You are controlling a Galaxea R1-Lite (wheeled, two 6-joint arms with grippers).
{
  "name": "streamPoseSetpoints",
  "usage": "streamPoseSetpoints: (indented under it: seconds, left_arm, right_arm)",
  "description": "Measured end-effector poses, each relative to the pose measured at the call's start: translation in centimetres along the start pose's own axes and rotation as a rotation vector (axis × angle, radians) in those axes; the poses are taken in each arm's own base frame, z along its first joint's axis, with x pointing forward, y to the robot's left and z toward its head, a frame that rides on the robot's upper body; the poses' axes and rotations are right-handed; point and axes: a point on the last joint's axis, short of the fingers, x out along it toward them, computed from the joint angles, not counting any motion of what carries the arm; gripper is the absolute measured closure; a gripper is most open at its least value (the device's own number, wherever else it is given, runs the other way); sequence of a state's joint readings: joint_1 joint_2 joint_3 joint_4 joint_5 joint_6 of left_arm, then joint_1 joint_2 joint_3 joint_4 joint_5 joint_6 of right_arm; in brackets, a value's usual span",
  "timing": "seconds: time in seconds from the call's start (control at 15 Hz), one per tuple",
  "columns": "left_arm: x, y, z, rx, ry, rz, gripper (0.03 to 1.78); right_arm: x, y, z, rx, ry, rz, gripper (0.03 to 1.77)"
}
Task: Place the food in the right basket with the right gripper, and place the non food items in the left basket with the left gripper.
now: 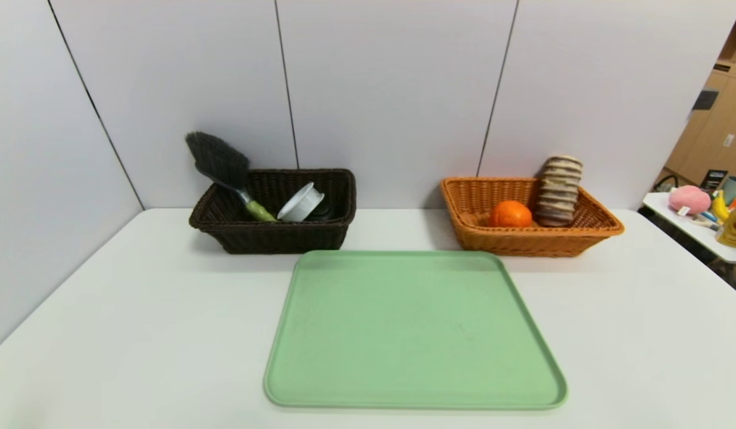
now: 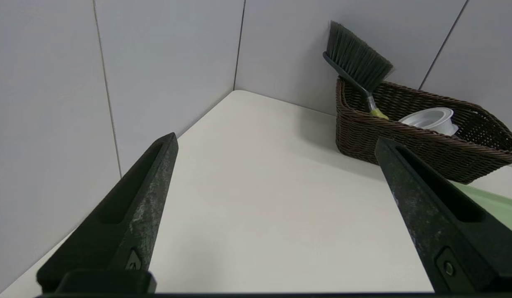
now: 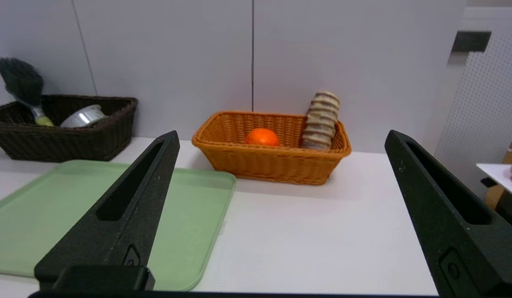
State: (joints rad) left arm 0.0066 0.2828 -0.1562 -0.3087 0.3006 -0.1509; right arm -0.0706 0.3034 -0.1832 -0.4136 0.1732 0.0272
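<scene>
Only the wrist views show the left tool (image 2: 276,142) and right tool (image 3: 281,138), both spread wide, empty.

**Clear front, cluttered back**

Green tray (image 1: 412,333) bare; worktop (image 1: 136,322) open on both sides of it. Dark brown basket (image 1: 273,235) and orange-tan basket (image 1: 532,241) stand against the wall, open gap between. Brush (image 1: 220,162) and striped roll (image 1: 558,190) jut above the rims.
</scene>
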Motion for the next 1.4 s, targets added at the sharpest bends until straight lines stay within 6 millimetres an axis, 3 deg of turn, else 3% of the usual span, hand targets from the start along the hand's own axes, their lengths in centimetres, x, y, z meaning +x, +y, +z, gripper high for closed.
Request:
streamPoseSetpoints:
  seconds: [0.2,0.67,1.13,1.4]
  left_arm:
    - [-1.5,0.4,0.1,-0.002,-0.007,-0.003,0.12]
    - [-3.5,0.8,0.6,-0.001,-0.093,-0.097,0.12]
    - [-4.6,0.9,0.8,0.062,-0.202,-0.193,0.12]
    - [-3.8,0.8,-1.8,0.146,-0.133,-0.291,0.12]
  right_arm:
    - [-1.2,0.1,1.2,0.019,0.02,0.067,0.09]
    - [-4.9,0.4,0.1,-0.065,-0.038,0.07,0.09]
    - [-4.8,0.4,-1.3,-0.187,-0.123,0.043,0.09]
    - [-4.3,0.3,-4.4,-0.185,-0.017,0.051,0.09]
